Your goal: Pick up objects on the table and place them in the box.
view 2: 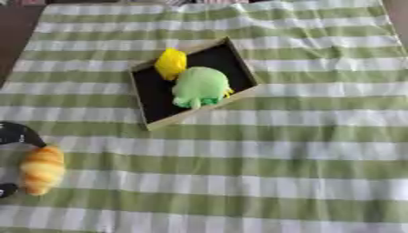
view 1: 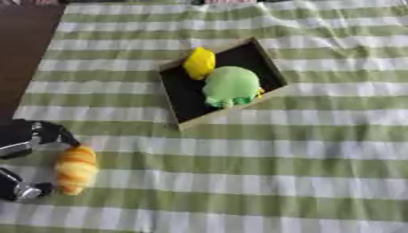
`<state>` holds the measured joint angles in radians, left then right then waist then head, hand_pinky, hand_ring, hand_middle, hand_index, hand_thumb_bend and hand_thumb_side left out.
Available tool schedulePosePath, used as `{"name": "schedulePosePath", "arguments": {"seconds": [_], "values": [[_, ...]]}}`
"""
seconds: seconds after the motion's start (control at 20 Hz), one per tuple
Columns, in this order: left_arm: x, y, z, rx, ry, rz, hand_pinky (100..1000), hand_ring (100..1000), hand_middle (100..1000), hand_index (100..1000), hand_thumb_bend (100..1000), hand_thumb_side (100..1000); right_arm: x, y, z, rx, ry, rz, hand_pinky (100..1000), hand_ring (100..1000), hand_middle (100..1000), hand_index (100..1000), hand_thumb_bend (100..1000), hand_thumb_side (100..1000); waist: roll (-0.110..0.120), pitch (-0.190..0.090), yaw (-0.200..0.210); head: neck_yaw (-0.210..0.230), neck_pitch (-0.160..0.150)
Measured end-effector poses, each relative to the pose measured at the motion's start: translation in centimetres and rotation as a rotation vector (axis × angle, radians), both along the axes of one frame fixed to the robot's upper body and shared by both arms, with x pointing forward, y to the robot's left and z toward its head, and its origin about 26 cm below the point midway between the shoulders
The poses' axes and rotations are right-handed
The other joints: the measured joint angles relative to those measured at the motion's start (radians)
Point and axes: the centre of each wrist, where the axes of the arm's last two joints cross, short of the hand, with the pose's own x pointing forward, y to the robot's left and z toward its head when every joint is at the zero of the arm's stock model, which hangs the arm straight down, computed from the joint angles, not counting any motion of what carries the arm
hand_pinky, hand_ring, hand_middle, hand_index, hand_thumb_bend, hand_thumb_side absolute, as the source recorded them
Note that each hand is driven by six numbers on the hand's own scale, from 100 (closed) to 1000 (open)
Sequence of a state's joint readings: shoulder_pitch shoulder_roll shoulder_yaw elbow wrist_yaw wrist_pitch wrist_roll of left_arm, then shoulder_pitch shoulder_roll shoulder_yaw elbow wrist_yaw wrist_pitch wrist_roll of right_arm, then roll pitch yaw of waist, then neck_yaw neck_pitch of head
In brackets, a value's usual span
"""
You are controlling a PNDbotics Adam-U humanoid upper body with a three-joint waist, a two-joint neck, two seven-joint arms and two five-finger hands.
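Presently, at the left edge, my left hand [view 1: 32, 150] was the only hand in view, black with silver joints, coming in low over the green-and-white striped cloth [view 1: 263, 173]. Its fingers [view 1: 54, 133] were curled round the upper end of an orange-and-yellow croissant-shaped toy [view 1: 76, 169], and a further part of the hand sat at the toy's lower end; I recorded the hand as clasped on the toy. Whether the toy rested on the cloth or hung just above it, I could not tell. The toy stood lengthwise, just beside my palm on its right side.

Up and to the right of my fingers, well apart from them, lay the box [view 1: 185, 120], a shallow tray with a pale wooden rim and a black floor, set askew to the stripes. Inside it, at the end nearer my fingers, a yellow object [view 1: 199, 63] lay against the upper rim. Touching it on the near right side sat a round green plush item [view 1: 232, 85], with a small yellow part showing at its right edge.

To the far left, beyond the cloth, a dark brown surface [view 1: 24, 41] showed.
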<state>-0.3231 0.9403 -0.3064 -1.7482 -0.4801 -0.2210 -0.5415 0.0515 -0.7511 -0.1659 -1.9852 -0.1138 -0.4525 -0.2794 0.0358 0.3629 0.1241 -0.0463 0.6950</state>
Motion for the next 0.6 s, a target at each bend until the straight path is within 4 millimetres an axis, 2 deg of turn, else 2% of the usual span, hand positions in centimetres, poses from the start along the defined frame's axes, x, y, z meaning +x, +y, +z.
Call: {"name": "schedulePosePath", "arguments": {"seconds": [0.15,0.25,0.35,0.4,0.45,0.5,0.6], "values": [[0.32,-0.19,-0.2,0.014,0.007,-0.003,817,829,764,859,421,100,0.06,0.05,0.07,0.0,0.003,0.005,951,787,694,811,100,470,0.0,0.0,-0.001,0.001,0.0],[0.5,-0.36,-0.29,0.016,0.004,-0.005,801,804,730,814,373,100,0.17,0.13,0.25,0.003,0.004,0.008,952,786,693,811,100,470,-0.001,0.0,-0.001,0.001,0.0],[0.55,-0.51,-0.36,0.007,-0.008,-0.005,760,759,666,730,320,102,0.25,0.18,0.37,0.004,0.01,0.009,952,786,693,811,100,470,-0.001,0.0,-0.001,0.002,0.0],[0.56,-0.56,-0.39,0.0,-0.019,-0.002,722,711,597,661,250,115,0.26,0.2,0.37,0.006,0.015,0.009,952,786,692,811,100,469,-0.001,0.0,-0.001,0.002,0.0],[0.56,-0.57,-0.37,-0.006,-0.035,0.002,700,682,556,616,257,100,0.27,0.22,0.36,0.007,0.019,0.01,952,785,692,811,100,470,-0.001,0.0,-0.001,0.002,0.0],[0.55,-0.56,-0.35,-0.013,-0.055,0.008,668,630,497,551,229,100,0.29,0.24,0.39,0.008,0.022,0.01,952,785,691,811,100,470,-0.001,0.0,0.0,0.002,0.0],[0.53,-0.56,-0.1,-0.028,-0.114,0.019,620,583,423,446,190,102,0.33,0.27,0.45,0.012,0.026,0.013,954,786,692,813,100,470,-0.001,0.0,0.001,0.002,0.0]]}}
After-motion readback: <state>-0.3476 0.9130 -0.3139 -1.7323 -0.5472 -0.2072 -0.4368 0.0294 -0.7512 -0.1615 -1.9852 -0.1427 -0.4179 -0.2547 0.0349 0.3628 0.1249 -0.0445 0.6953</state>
